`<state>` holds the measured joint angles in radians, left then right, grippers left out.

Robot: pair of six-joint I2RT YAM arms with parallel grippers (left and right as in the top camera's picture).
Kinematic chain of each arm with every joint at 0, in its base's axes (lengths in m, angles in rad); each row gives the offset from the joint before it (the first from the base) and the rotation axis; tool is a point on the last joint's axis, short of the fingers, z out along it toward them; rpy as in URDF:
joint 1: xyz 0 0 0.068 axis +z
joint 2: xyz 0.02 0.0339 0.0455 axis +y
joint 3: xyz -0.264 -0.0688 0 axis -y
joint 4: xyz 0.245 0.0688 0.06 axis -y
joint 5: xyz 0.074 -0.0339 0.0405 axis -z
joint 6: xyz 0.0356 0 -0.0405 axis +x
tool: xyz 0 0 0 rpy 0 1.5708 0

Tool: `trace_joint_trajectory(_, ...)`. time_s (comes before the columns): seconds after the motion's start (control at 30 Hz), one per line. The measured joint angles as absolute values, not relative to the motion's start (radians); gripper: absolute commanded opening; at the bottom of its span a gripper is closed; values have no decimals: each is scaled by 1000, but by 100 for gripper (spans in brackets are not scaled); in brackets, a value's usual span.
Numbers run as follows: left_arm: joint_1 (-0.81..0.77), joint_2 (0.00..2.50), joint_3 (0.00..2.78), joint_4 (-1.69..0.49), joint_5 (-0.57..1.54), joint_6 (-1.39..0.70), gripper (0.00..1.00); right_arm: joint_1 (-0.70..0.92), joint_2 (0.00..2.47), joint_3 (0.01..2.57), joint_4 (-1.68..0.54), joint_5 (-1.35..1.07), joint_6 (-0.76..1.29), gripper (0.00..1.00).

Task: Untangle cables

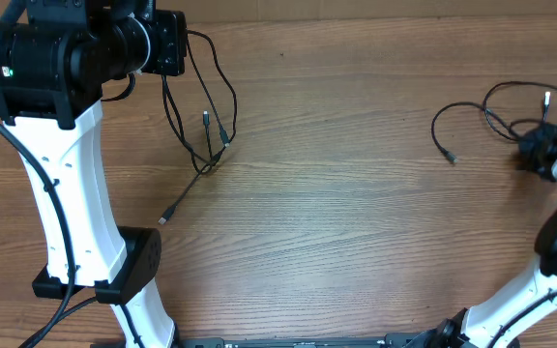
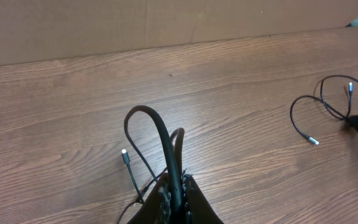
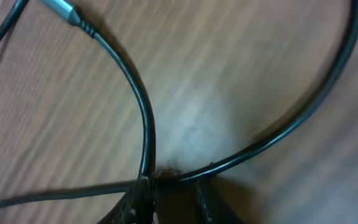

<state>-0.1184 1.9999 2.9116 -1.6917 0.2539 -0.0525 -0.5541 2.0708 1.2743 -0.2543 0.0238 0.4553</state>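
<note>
While the left gripper [image 2: 178, 190] pinches looped black cables [image 2: 149, 121] rising just ahead of its jaws, the right gripper [image 3: 166, 186] straddles a second cable [image 3: 143, 118], silver-tipped plug [image 3: 58, 7] lying beyond its part-open jaws.

left gripper [image 2: 176, 198] cut off by lower edge, cables [image 3: 146, 124] blurred and cropped at right gripper [image 3: 173, 186], plug [image 1: 452, 158] beside it unreadably small

My overhead camera looks straight down on the brown wood-grain table [image 1: 356, 193]. My left wrist camera slants across it past a thin black cable bundle [image 2: 165, 140], sharing the thin black looped cable [image 1: 434, 126] [image 2: 292, 115] with the overhead. My right wrist camera faces down, close over that loop [image 3: 146, 124].
</note>
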Motion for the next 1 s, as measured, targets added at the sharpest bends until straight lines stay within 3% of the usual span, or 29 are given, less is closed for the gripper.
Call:
trace_joint_trajectory(0.43, -151, 2000, 2912, -1692, 253, -52, 7, -516, 2139, 1552, -335, 53, 379, 22)
trace_joint_trajectory(0.67, -169, 2000, 2912, -1692, 253, -52, 6, -512, 2139, 1554, -454, 59, 351, 5)
trace_joint_trajectory(1.0, -171, 2001, 2912, -1692, 218, -52, 6, -413, 2138, 1554, -589, -64, 211, 5)
